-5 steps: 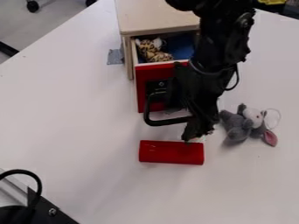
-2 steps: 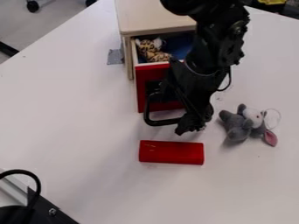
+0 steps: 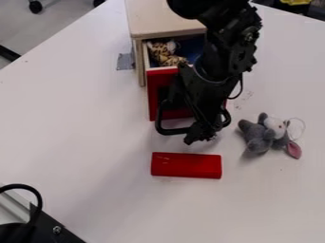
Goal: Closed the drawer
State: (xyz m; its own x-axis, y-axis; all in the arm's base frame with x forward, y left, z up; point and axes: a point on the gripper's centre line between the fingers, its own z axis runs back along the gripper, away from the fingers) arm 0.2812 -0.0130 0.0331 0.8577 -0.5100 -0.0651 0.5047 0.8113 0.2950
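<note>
The black gripper [image 3: 200,137] hangs in front of the drawer's right half, its tip just above the red block in the view; whether its fingers are apart is hard to make out. Behind it, the drawer [image 3: 160,90] with a red front stands pulled out of the wooden cabinet [image 3: 166,19]. A black handle [image 3: 170,131] loops out from the red front, partly covered by the gripper. Inside the drawer lie a leopard-spotted plush toy [image 3: 166,56] and something blue [image 3: 192,46].
A red block [image 3: 186,165] lies on the white table [image 3: 95,142] just in front of the gripper. To the right is a grey plush toy [image 3: 262,135] with a pink ear. Black equipment [image 3: 47,223] occupies the lower left corner.
The arm and gripper have shifted left and slightly back, away from the red block's right end. The drawer looks nearly unmoved, and the toys and block have stayed in place.
</note>
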